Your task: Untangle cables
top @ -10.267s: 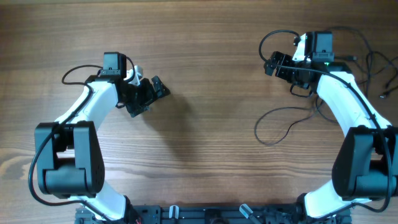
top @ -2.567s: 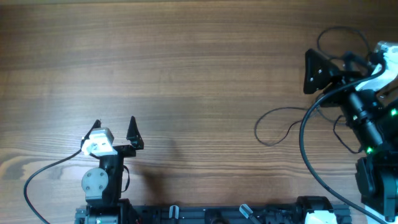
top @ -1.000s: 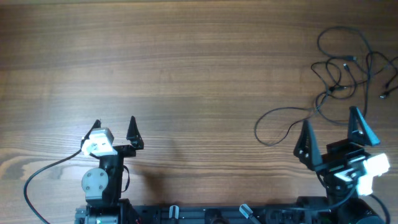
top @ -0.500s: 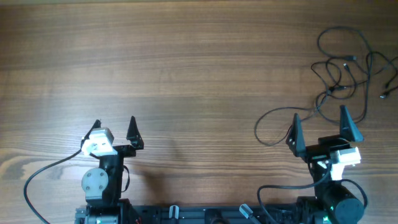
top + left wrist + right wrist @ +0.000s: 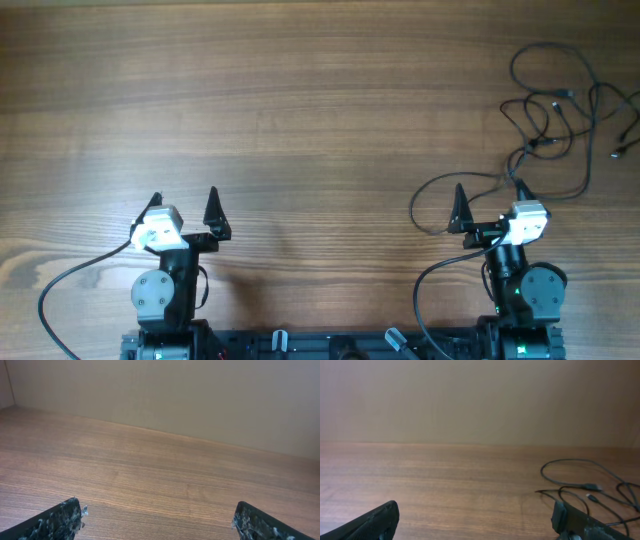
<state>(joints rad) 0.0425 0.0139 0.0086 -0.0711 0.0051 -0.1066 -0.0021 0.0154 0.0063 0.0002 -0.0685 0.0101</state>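
Several thin black cables (image 5: 538, 144) lie in a loose tangle at the table's far right. One strand runs out of it into a wide loop (image 5: 412, 212) toward the middle. My right gripper (image 5: 490, 195) stands open well above the table at the near right. Its left finger overlaps that loop and nothing is between its fingers. In the right wrist view the cables (image 5: 590, 487) curl on the wood beyond my right finger, and the gripper (image 5: 476, 510) is wide open. My left gripper (image 5: 185, 203) is open and empty at the near left, far from the cables, and is also open in its own view (image 5: 157, 509).
The wooden table (image 5: 320, 120) stretches bare across the middle and left. A plain wall rises behind its far edge in both wrist views. Thicker black arm cables trail by each arm base at the near edge.
My right arm has pulled back toward the near edge and risen, bringing the open gripper over the near end of the cable loop. The left arm has also pulled back and risen, and the cables have not moved.
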